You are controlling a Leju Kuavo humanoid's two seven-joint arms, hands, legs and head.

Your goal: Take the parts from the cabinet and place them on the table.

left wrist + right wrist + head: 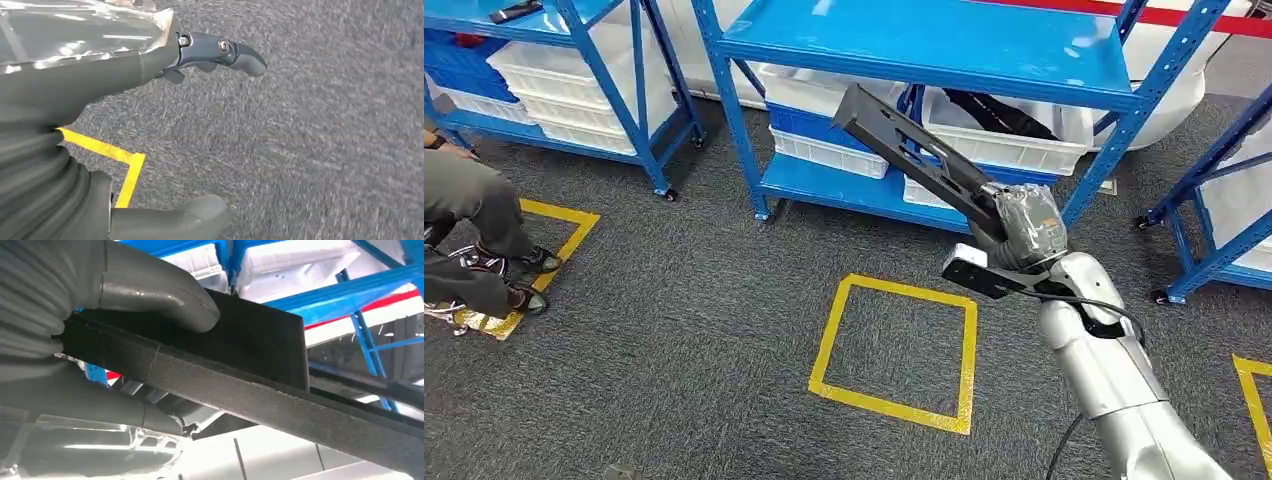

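A long black metal bracket [914, 150], flat with cut-outs along its length, slants up and away, one end held in the right hand [1022, 225], before the blue cabinet [944, 50].

Bright, even overhead light; glare streaks the blue shelf [944, 40] at twelve o'clock. The left wrist view's carpet [325, 150] is motion-blurred.

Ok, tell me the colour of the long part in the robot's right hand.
Black. The long part in the right hand shows best in the head view.
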